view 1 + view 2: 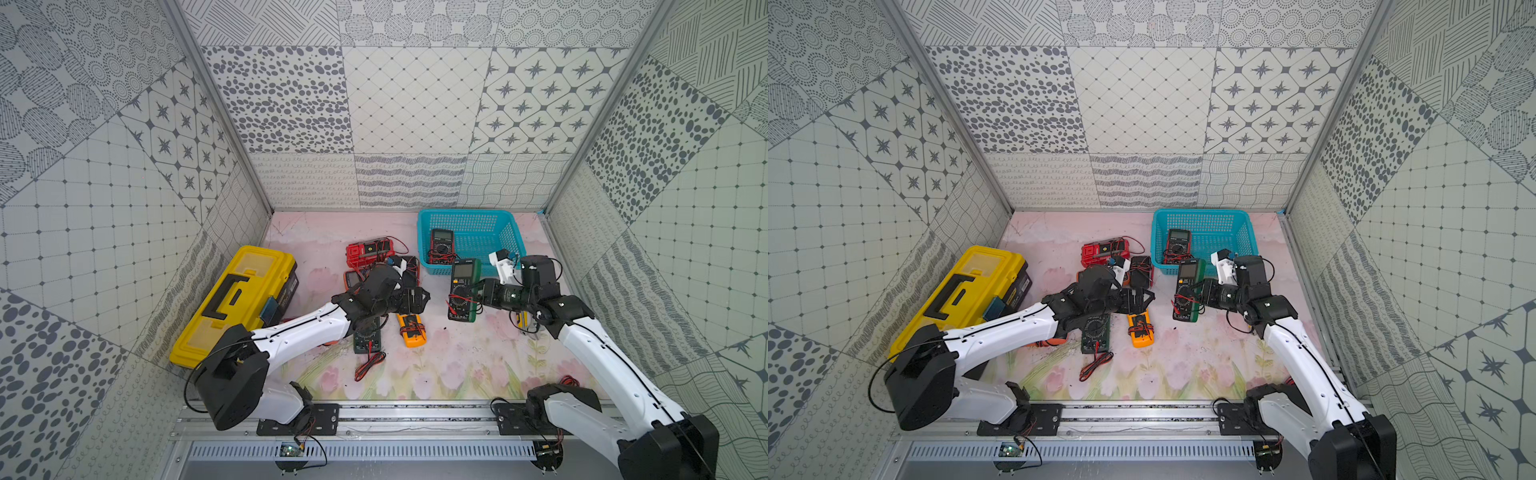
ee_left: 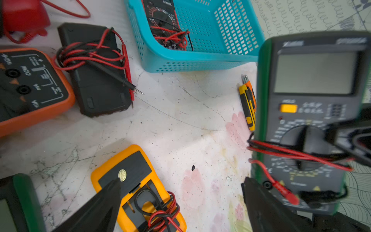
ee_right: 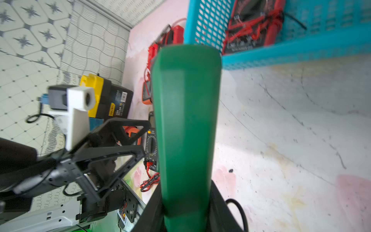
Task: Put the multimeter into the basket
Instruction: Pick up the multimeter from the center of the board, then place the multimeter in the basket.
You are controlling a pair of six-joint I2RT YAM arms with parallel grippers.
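Observation:
A green-cased multimeter [image 1: 464,289] with red and black leads wrapped round it hangs just in front of the teal basket [image 1: 465,212]. My right gripper [image 1: 478,293] is shut on its side. In the right wrist view the green edge [image 3: 186,120] fills the gap between the jaws of the right gripper [image 3: 186,200], with the basket [image 3: 291,50] beyond. A red-edged multimeter [image 1: 1178,245] lies inside the basket [image 1: 1200,212]. My left gripper [image 2: 181,180] stands open over the mat beside the held multimeter [image 2: 313,120], with nothing between its fingers.
A yellow toolbox [image 1: 237,299] lies at the left. Loose meters lie mid-mat: a red one [image 1: 370,251], an orange-yellow one [image 1: 411,330], a dark green one [image 1: 368,336], a black one [image 2: 96,80], an orange-rimmed one [image 2: 30,88]. A utility knife [image 2: 248,106] lies near the basket.

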